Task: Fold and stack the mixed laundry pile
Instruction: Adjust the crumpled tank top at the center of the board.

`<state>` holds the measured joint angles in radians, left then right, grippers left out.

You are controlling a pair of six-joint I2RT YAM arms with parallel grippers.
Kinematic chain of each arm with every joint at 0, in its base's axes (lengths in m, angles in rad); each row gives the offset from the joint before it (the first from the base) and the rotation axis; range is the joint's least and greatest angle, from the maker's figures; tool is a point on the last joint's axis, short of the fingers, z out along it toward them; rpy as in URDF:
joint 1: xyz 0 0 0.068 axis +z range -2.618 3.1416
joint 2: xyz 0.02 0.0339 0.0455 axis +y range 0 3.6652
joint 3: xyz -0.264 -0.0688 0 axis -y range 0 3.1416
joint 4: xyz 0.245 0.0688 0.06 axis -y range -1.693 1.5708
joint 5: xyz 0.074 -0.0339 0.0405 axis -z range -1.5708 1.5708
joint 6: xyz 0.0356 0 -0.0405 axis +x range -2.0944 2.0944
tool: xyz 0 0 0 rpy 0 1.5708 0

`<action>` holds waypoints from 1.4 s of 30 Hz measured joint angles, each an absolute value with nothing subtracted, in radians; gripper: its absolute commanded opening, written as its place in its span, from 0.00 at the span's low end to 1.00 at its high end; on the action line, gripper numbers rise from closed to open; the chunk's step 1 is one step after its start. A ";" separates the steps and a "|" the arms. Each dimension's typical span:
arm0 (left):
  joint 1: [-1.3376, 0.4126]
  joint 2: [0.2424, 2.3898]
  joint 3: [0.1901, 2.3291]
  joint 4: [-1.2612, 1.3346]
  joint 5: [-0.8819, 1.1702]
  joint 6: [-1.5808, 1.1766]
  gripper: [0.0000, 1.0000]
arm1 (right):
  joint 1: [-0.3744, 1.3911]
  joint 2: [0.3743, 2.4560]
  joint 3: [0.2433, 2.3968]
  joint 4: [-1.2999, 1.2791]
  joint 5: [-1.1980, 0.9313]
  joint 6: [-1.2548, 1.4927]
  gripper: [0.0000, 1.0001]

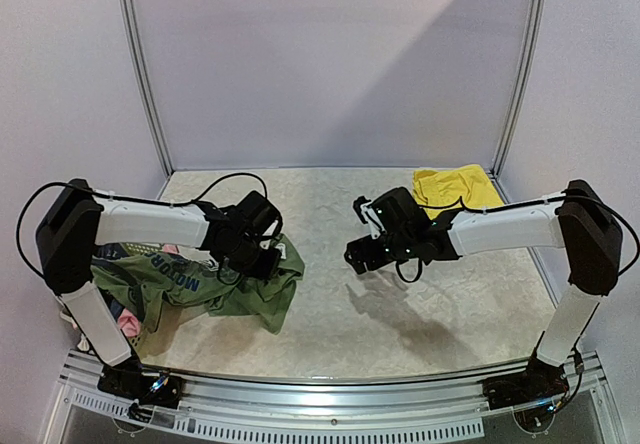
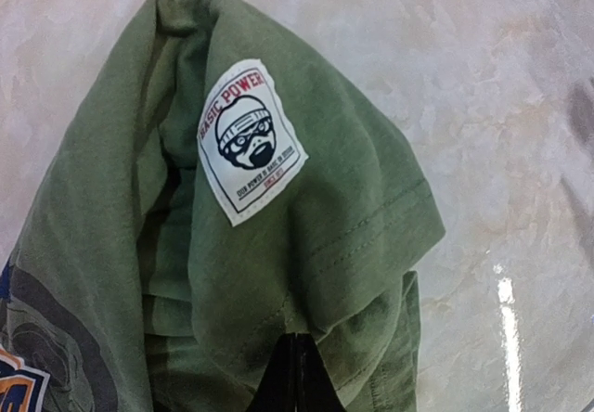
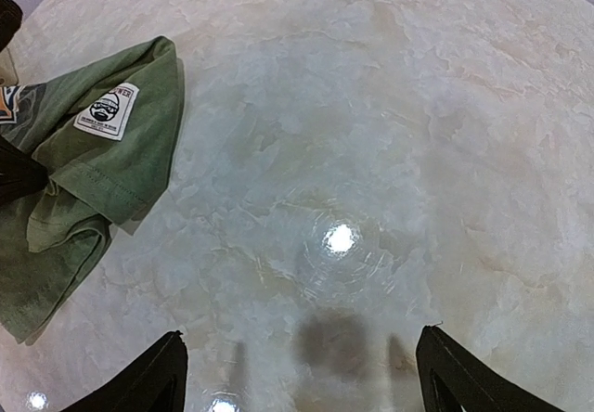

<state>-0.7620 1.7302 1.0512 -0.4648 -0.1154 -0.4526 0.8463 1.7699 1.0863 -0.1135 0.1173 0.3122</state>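
Pinching a fold of the olive-green top (image 2: 353, 199), the left gripper (image 2: 297, 367) had its dark tips pressed narrow together with cloth between them. The hem rose just beyond the tips, and the white patch (image 2: 251, 141) sat further out, ahead and slightly left. Past that lay bare marbled table (image 2: 483, 78). The right gripper (image 3: 299, 338) hung with its fingers (image 3: 153, 379) spread wide and holding nothing, only table below the gap. The top's patched corner lay ahead and well off to their left, not touching. From above, the rest of the pile (image 1: 130, 284), a pink piece (image 1: 128, 322) poking out, sat behind the left gripper towards its arm's base. The yellow shorts (image 1: 455, 186) lay well apart, behind the right gripper's wrist. The step looked to be drawing this top out of the pile to spread it flat. The next move likely called for the left gripper to open and let go of the cloth.
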 measured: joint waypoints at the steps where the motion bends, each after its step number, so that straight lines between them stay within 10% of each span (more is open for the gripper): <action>1: -0.762 1.729 1.051 -0.457 -0.112 -0.452 0.00 | 0.846 1.770 1.086 -0.116 0.122 0.311 0.87; 35: -0.875 1.941 1.725 -0.461 0.093 -0.344 0.00 | 0.811 1.345 0.792 -0.012 0.192 0.192 0.90; 42: -0.894 1.905 1.674 -0.495 -0.034 -0.310 0.39 | 0.811 1.406 0.820 0.060 0.015 0.191 0.82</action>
